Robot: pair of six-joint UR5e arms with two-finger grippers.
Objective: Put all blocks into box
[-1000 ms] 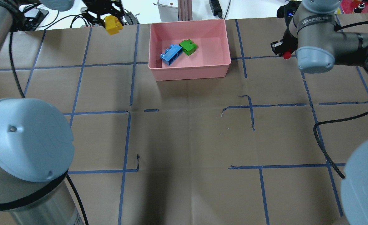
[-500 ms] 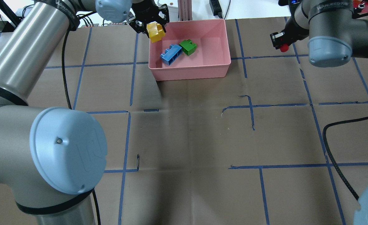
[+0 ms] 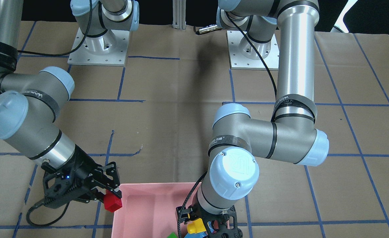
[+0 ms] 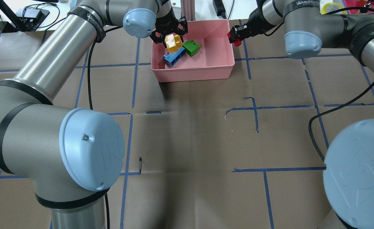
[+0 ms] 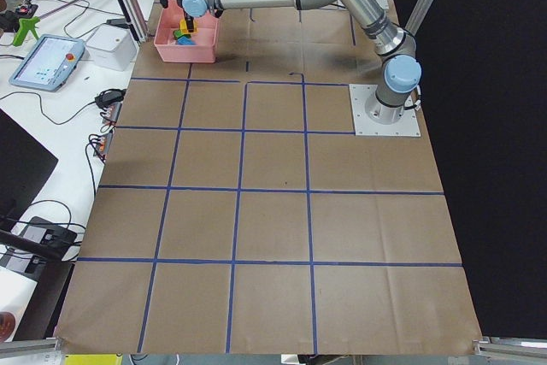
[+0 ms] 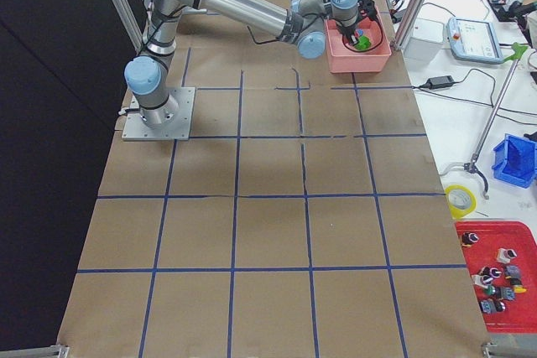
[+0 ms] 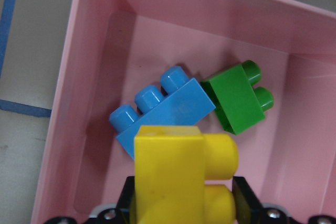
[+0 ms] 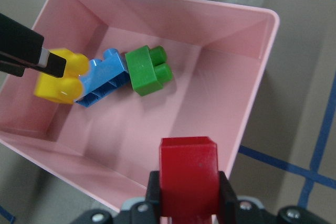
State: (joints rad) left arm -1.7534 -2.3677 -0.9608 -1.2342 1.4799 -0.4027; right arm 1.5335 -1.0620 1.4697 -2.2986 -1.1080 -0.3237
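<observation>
Both arms have reached the box; left jaws are letting go of yellow brick, right jaws clamp red brick, both likely light and slick, the red held across flat sides.

Brown paper covers the table, crossed by a grid of blue tape lines. An aluminium post stands at the table's edge. A white box sits just beside the post, and beyond the box lies a grey pendant with a pale blue screen. A black power strip lies near the post on its other side. Well apart from the post are a yellow tape roll, a blue bin and a red tray of small parts.
</observation>
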